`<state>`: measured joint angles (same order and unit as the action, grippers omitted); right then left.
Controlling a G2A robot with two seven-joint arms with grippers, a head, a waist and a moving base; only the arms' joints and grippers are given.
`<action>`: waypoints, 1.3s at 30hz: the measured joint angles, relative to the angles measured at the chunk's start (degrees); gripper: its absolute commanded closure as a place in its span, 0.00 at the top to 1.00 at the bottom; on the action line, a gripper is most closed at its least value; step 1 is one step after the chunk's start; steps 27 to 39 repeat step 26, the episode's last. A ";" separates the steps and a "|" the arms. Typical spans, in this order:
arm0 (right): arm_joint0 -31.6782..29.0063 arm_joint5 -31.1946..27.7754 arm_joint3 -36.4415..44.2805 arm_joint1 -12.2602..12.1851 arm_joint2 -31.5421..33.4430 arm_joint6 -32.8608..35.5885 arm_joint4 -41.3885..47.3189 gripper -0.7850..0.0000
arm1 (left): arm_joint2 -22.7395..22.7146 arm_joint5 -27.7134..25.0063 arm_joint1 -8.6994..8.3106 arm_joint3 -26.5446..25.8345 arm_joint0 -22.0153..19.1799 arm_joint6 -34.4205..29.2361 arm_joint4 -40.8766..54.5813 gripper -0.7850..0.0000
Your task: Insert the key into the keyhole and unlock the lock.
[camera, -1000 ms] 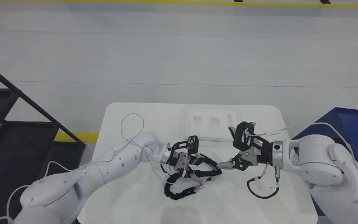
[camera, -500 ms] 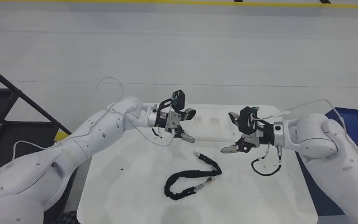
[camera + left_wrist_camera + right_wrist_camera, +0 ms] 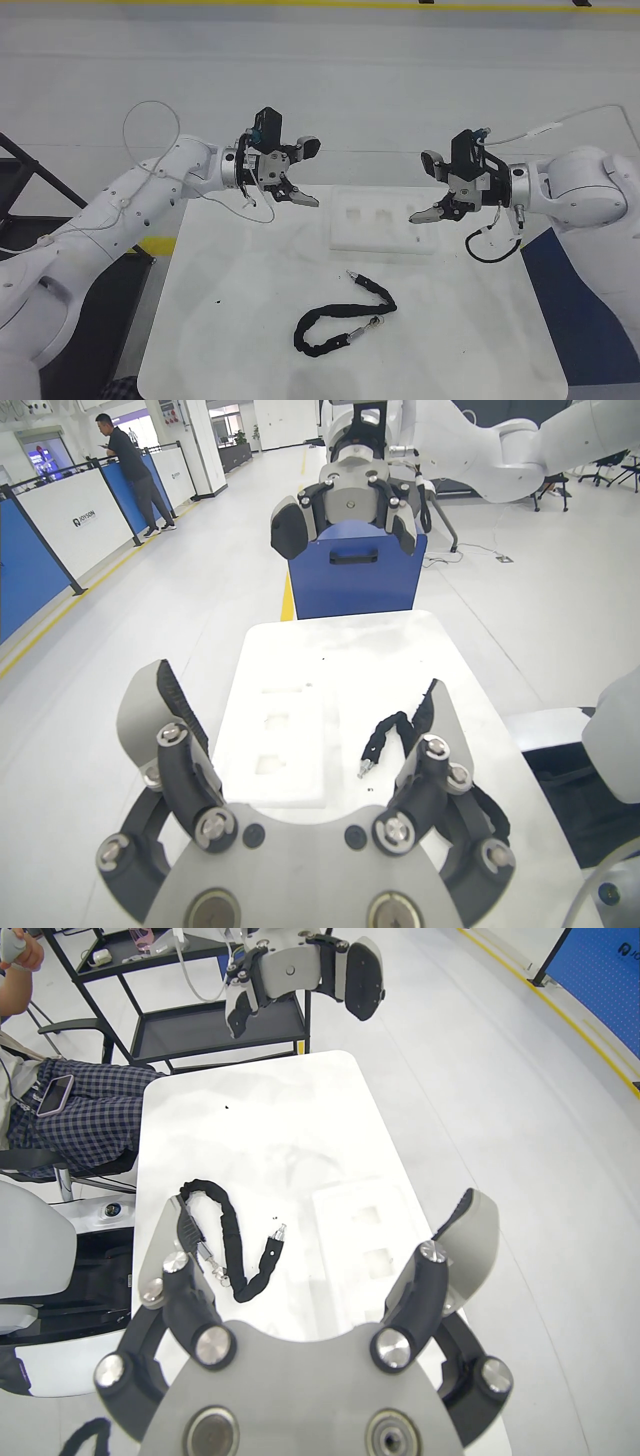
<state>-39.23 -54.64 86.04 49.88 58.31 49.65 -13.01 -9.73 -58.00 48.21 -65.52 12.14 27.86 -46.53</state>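
Observation:
A black fabric-covered chain lock (image 3: 345, 315) lies curled on the white table (image 3: 230, 330), toward its near middle. One end is a bare metal pin (image 3: 278, 1231). Near the other end a small metal piece with a ring (image 3: 215, 1269) lies against the chain; I cannot tell if it is the key. My left gripper (image 3: 305, 173) hangs open and holds nothing above the table's far left corner. Open and holding nothing as well, my right gripper (image 3: 425, 187) hangs over the far right part. In the wrist views the chain (image 3: 387, 732) lies well beyond each gripper's (image 3: 325, 1218) fingers.
A white foam tray (image 3: 380, 220) with three square pockets sits at the table's far middle, below and between the two grippers. A blue bin (image 3: 357, 580) stands off the right end of the table. Off the left end is a black shelf cart (image 3: 200, 1028).
Only my left gripper was down at the chain lock a second ago. It has lifted off it, and both grippers have drawn apart toward the far side. The chain now lies free on the table.

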 measured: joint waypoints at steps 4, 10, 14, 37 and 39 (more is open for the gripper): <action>2.45 0.10 -1.89 0.19 -2.00 0.09 0.75 1.00 | -0.01 0.00 -0.17 0.35 0.06 1.91 -2.30 1.00; 3.11 0.18 -2.25 0.19 -2.61 0.17 0.23 1.00 | -0.01 0.00 -0.17 0.16 0.17 1.66 -2.44 1.00; 3.11 0.18 -2.25 0.19 -2.60 0.17 0.24 1.00 | -0.01 0.00 -0.17 0.16 0.17 1.66 -2.43 1.00; 3.11 0.17 -2.25 0.19 -2.60 0.16 0.25 1.00 | -0.01 0.00 -0.17 0.16 0.17 1.66 -2.43 1.00; 3.11 0.17 -2.25 0.19 -2.60 0.16 0.25 1.00 | -0.01 0.00 -0.17 0.16 0.17 1.66 -2.43 1.00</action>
